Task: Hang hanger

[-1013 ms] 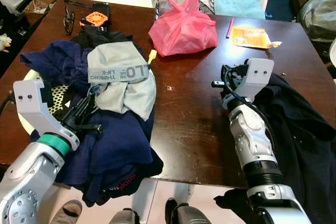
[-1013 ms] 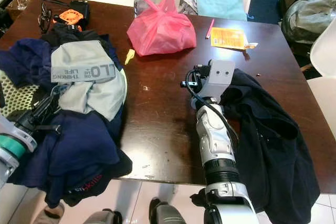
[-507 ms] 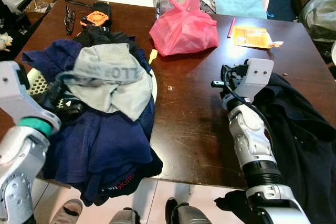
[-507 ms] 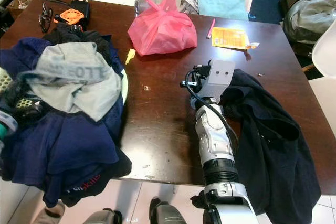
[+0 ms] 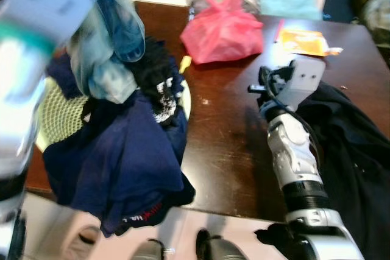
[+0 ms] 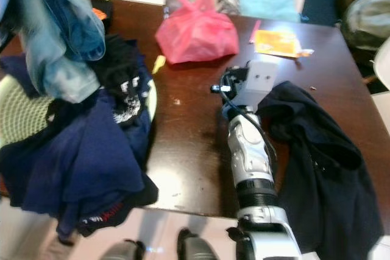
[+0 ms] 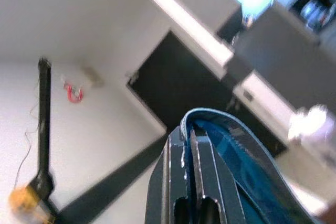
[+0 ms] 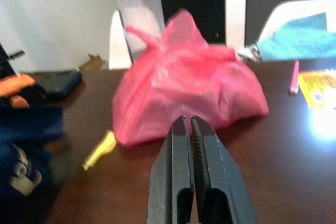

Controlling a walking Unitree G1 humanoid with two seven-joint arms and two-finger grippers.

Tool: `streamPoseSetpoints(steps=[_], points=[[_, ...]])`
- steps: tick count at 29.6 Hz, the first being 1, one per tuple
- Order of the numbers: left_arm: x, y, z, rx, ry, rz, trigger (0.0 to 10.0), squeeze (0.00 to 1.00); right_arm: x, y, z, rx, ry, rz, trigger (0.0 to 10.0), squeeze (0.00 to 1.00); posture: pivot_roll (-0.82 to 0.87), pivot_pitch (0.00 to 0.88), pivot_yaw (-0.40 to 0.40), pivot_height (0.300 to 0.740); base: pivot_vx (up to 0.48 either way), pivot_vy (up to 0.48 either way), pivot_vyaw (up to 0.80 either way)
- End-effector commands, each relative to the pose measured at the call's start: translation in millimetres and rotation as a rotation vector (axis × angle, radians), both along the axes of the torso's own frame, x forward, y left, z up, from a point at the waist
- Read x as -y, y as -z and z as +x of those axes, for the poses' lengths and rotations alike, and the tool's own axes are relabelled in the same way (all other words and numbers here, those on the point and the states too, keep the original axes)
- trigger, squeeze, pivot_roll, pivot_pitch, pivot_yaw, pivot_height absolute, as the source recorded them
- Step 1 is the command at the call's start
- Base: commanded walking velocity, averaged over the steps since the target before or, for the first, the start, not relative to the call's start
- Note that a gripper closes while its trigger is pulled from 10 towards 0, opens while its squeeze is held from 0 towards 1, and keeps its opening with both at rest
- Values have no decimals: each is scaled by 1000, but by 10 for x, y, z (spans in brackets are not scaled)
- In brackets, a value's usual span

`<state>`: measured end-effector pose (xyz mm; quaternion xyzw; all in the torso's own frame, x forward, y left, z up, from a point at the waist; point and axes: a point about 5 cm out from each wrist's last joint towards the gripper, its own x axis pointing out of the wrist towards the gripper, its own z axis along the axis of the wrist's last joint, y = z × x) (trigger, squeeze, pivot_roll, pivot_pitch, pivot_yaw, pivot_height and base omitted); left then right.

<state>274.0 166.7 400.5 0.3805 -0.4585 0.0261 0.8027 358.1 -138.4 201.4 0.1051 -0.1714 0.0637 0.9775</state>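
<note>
My left arm [image 5: 36, 10] is raised high at the left and blurred. From it hangs a pale grey and blue garment [image 5: 113, 47], lifted above the pile of dark blue clothes [image 5: 122, 168]. In the left wrist view my left gripper [image 7: 191, 137] is shut, with a blue band of fabric [image 7: 247, 166] looped over its fingers. My right gripper [image 8: 187, 121] is shut with nothing in it. It rests low over the brown table [image 5: 225, 126], pointing at the pink bag [image 8: 184, 87]. I see no hanger.
A pale mesh basket [image 5: 58, 114] sits under the clothes pile at the table's left edge. A black garment [image 5: 353, 138] drapes over the right side. A pink bag [image 5: 222, 28], a yellow packet [image 5: 304, 41] and a clear bottle [image 8: 139, 9] stand at the back.
My left arm has swung up from the pile, lifting the grey and blue garment off it. A black printed garment beneath is uncovered. The right arm has stayed still.
</note>
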Motion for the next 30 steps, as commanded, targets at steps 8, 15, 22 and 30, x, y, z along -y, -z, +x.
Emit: streamPoseSetpoints(steps=[8, 15, 22, 30], points=[[497, -149, -16, -30, 356, -142, 10000, 0, 10, -333, -120, 138, -19, 27, 10000, 0, 73, 43, 15, 740, 0, 0, 0], [474, -50, 42, -87, 371, -192, 10000, 0, 37, -462, -151, 191, -2, 35, 10000, 0, 80, 47, 16, 740, 0, 0, 0], [315, 185, 102, -273, 424, -263, 10000, 0, 89, -673, -181, 265, 31, 56, 10000, 0, 87, 44, 21, 740, 0, 0, 0], [198, 293, 142, -283, 354, -399, 10000, 0, 130, -666, -224, 259, 49, 61, 10000, 0, 73, 41, 22, 740, 0, 0, 0]])
